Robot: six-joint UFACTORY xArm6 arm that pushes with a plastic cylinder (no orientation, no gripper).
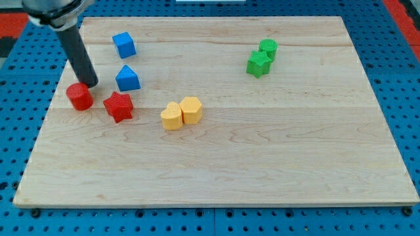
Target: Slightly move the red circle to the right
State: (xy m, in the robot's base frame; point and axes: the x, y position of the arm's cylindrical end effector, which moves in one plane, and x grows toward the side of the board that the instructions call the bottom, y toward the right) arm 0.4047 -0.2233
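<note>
Your end effector, a bare rod holding nothing, rests my tip [92, 84] just above and right of the red circle [79, 96], apparently touching its rim. You likely still need to approach: circle round to its left side, then nudge gently. The red star [119, 106] sits close right, leaving little room; the tabletop [275, 151] edge lies near left.

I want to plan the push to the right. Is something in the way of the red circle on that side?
Yes. The red star lies just to the view's right of the red circle, with a small gap between them. My tip is at the circle's upper right.
</note>
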